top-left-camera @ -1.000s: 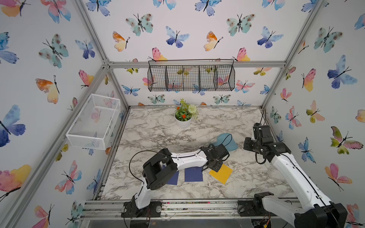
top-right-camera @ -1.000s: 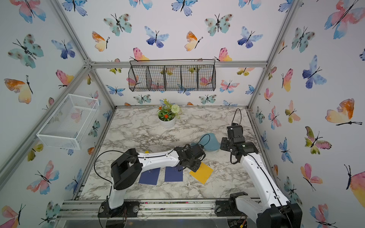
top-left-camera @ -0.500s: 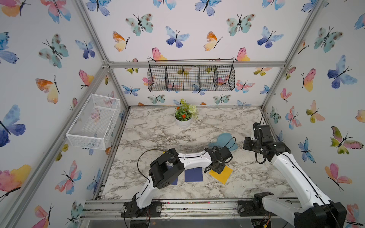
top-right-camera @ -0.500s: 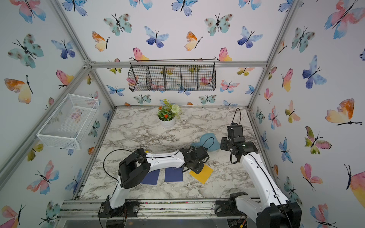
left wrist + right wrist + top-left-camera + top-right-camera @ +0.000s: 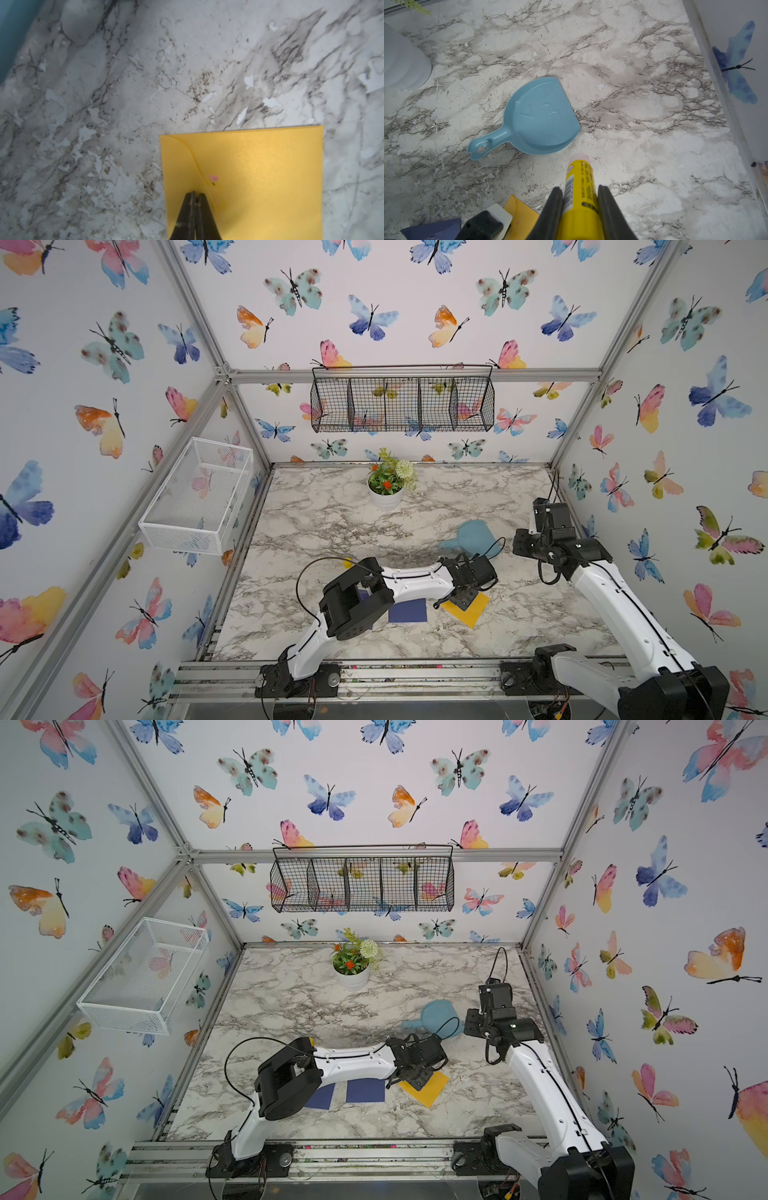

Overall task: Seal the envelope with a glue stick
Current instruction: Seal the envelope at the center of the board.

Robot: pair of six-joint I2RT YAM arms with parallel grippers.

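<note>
1. Yellow plastic fills the right claw (image 5: 580, 190): its two dark fingers are clamped on the barrel of the glue stick (image 5: 579, 172). The stick's uncapped pale tip juts past the fingertips over the marble-patterned counter (image 5: 654, 145).
2. Left claw (image 5: 196, 194): fingers pressed together with nothing between them. The tips sit at the yellow envelope (image 5: 259, 176), beside the curved edge of its flap. Whether they touch the paper cannot be told.
3. Pink speck (image 5: 214, 177): on the envelope, just beyond the left claw's tips.
4. In a top view the yellow envelope (image 5: 473, 614) lies flat and turned cornerwise, low and right of centre in the frame. The left claw is over its upper corner.
5. Two navy sheets (image 5: 365, 1090) (image 5: 320, 1096) lie to the left of the envelope in the frame, the farther one partly under the left arm.
6. Blue dustpan (image 5: 473, 535): on the counter above the envelope in the frame, apart from it.
7. Flower pot (image 5: 385, 499): upper centre of the counter.
8. Black wire basket (image 5: 401, 404): on the back wall. White mesh basket (image 5: 199, 497): at the left wall.
</note>
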